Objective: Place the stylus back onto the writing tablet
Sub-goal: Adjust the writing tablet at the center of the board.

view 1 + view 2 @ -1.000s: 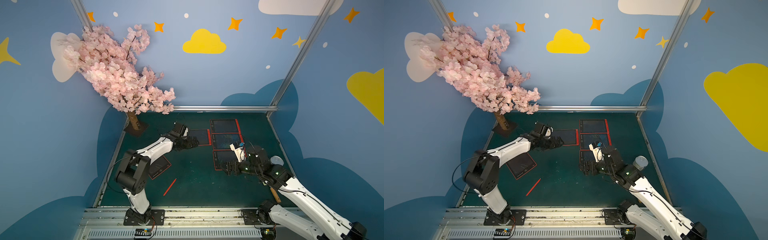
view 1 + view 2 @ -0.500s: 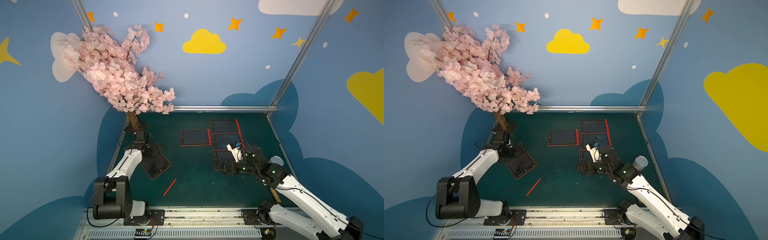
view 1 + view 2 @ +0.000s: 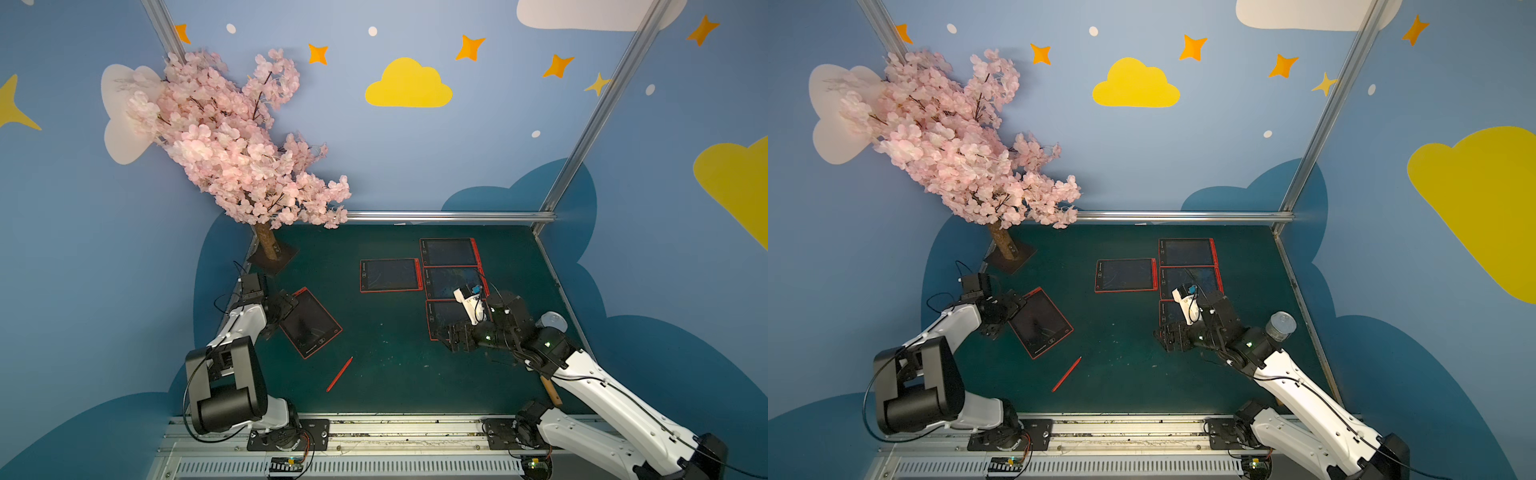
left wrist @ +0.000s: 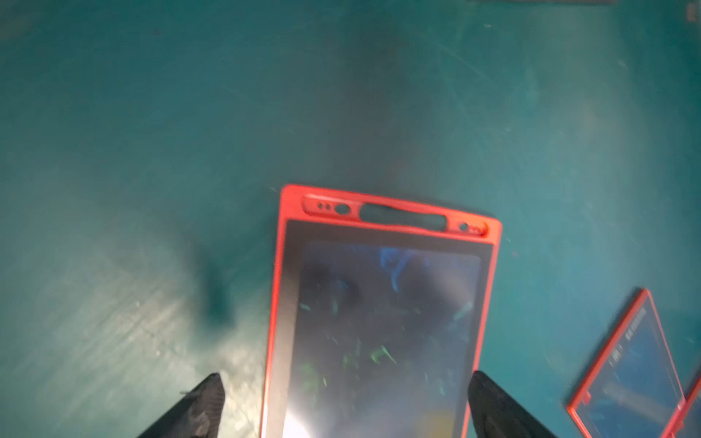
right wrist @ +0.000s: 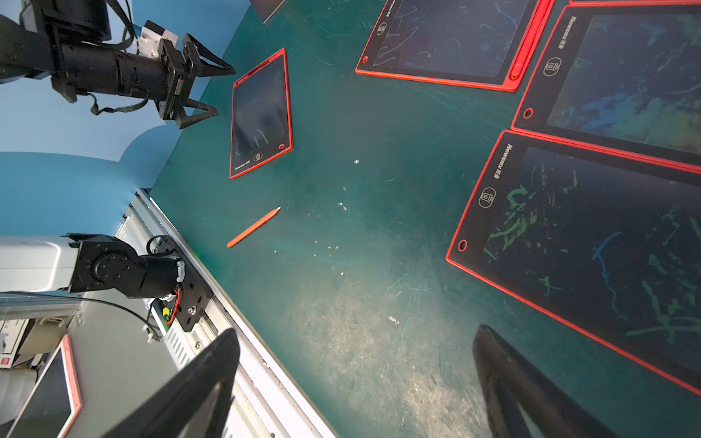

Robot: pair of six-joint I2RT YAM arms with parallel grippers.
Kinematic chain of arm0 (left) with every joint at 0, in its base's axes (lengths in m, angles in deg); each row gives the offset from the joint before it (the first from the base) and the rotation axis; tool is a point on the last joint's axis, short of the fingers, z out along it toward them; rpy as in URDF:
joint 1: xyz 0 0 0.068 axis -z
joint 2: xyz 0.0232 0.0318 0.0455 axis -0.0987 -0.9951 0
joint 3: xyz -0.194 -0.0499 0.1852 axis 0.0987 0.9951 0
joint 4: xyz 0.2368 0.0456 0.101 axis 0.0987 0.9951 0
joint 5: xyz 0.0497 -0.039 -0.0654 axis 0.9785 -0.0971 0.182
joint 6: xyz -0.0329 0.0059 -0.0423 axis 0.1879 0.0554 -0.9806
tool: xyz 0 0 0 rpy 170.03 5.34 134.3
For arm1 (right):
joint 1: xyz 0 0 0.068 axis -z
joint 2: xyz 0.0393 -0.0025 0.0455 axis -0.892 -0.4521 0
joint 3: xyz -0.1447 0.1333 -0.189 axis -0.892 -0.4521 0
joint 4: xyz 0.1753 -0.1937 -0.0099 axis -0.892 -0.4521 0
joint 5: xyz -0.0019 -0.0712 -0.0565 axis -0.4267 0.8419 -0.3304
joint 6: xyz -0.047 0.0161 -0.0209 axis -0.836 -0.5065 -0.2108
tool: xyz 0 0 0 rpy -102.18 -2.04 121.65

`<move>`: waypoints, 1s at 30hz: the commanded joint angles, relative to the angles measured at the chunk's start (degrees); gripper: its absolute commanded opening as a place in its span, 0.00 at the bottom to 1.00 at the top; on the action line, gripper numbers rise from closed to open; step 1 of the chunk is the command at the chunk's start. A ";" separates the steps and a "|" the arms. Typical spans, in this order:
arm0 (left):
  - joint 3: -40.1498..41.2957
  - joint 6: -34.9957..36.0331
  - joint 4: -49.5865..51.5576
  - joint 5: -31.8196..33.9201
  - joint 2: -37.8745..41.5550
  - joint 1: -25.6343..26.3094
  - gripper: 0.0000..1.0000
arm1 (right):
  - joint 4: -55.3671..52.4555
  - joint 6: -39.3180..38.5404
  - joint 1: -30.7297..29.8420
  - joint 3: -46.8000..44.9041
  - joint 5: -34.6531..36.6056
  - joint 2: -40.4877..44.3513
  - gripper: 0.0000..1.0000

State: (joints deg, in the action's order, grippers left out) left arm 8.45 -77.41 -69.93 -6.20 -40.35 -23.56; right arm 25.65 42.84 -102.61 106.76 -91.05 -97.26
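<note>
Both top views show the stylus lying loose on the table, near the tilted tablet but not touching it. The left pincer has swung back from the middle tablet to the tilted one's far end; it is wide open and holds nothing. The right pincer, also wide open and empty, has hardly moved beside the right-hand tablets. Nothing is picked up yet, so straightening the tilted tablet likely comes next.

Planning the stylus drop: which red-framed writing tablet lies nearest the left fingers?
The tilted red-framed writing tablet beside the left fingers; the other four lie squared together.
</note>
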 commanded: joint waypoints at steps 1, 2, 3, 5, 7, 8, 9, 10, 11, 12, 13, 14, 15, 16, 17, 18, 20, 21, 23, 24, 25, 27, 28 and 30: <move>-2.00 -0.59 -2.67 1.51 -3.30 -0.56 0.99 | -1.11 -0.90 -0.33 1.92 0.99 0.01 0.95; -2.14 -0.63 -3.47 1.47 -4.19 -0.57 0.99 | -1.02 -0.89 -0.33 1.85 1.03 0.02 0.95; -2.34 -0.60 -4.65 1.29 -5.27 -0.57 0.99 | -0.94 -0.91 -0.32 1.71 1.16 0.12 0.95; -2.88 -0.62 -5.95 0.78 -7.01 -0.58 0.99 | -0.73 -0.78 -0.32 1.37 1.36 0.54 0.95; -3.25 -0.59 -7.47 0.48 -8.60 -0.59 0.99 | -0.85 -0.78 -0.31 1.06 1.56 0.92 0.95; -3.55 -0.82 -8.32 0.36 -9.48 -0.57 0.99 | -0.98 -0.78 -0.30 0.95 1.67 1.08 0.95; -4.19 -0.57 -9.03 -0.44 -10.65 -0.56 0.99 | -1.15 -0.94 -0.29 0.94 1.89 1.17 0.95; -4.98 -0.52 -9.03 -1.29 -11.82 -0.58 0.99 | -1.27 -1.02 -0.33 0.87 1.98 1.25 0.95; -6.11 -0.47 -8.92 -2.58 -13.23 -0.59 0.99 | -1.45 -1.13 -0.31 0.90 2.08 1.25 0.95; -7.12 -0.33 -8.94 -3.98 -14.67 -0.57 0.99 | -1.55 -1.13 -0.33 0.94 2.17 1.25 0.95; -7.82 -0.25 -8.98 -4.62 -15.73 -0.50 0.99 | -1.56 -1.15 -0.33 0.87 2.17 1.26 0.95; -8.76 -0.29 -8.78 -5.47 -17.01 -0.43 0.99 | -1.49 -1.14 -0.33 0.87 2.26 1.25 0.95; -9.72 -0.17 -8.68 -6.63 -18.37 -0.33 0.99 | -1.38 -1.03 -0.30 0.87 2.27 1.27 0.95; -10.29 0.05 -8.87 -7.78 -19.01 -0.17 0.99 | -1.24 -0.96 -0.34 0.78 2.27 1.34 0.95; -10.74 0.23 -9.34 -9.03 -19.90 0.27 0.99 | -1.10 -0.87 -0.32 0.80 2.18 1.25 0.95; -11.17 0.31 -9.60 -10.09 -20.48 0.84 0.99 | -1.02 -0.80 -0.33 0.69 2.17 1.23 0.95; -12.03 0.41 -9.60 -11.00 -21.24 2.25 0.99 | -1.02 -0.79 -0.33 0.84 2.24 1.17 0.95; -12.59 0.38 -9.44 -11.03 -21.61 3.10 0.99 | -0.99 -0.78 -0.31 0.81 2.26 1.17 0.95; -13.82 0.52 -9.12 -13.81 -22.48 4.68 0.99 | -0.93 -0.70 -0.35 0.78 2.27 1.02 0.95; -14.67 0.55 -8.78 -14.22 -22.99 5.59 0.99 | -0.95 -0.72 -0.33 0.80 2.18 0.97 0.95; -15.29 0.69 -8.63 -14.59 -23.43 6.30 0.99 | -0.88 -0.69 -0.33 0.86 2.17 0.91 0.95; -16.90 1.08 -8.34 -16.03 -24.95 8.18 0.99 | -0.84 -0.61 -0.42 0.93 2.01 0.71 0.95; -17.72 1.18 -7.92 -16.57 -25.57 8.84 0.99 | -0.85 -0.60 -0.42 0.95 2.01 0.67 0.95; -18.92 1.54 -7.75 -17.95 -26.85 10.56 0.99 | -0.98 -0.60 -0.42 1.05 2.07 0.64 0.95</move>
State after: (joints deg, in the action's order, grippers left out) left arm -10.59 -76.21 -81.18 -17.11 -63.54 -15.67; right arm 25.08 42.43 -102.67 106.79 -89.54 -96.65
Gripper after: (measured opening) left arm 0.994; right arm 0.951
